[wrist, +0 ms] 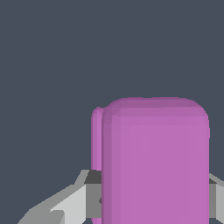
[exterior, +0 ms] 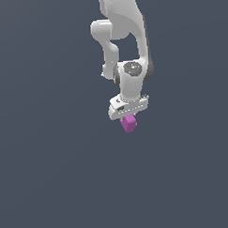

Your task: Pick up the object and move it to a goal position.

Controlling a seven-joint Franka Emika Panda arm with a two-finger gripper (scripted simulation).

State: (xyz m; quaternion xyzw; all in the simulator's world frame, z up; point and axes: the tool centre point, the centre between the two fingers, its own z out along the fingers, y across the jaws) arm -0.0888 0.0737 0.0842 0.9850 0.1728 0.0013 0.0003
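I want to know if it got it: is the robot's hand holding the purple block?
Yes, held: the purple block sits directly under the hand, with fingers on both sides.

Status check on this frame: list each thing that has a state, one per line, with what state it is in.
gripper: shut on the magenta block, pointing downward.
magenta block: held between the fingers, sticking out below them; the plain background does not show whether it is lifted.

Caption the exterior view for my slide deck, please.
Panda arm's hand holding a small magenta block beneath it against a plain dark background.
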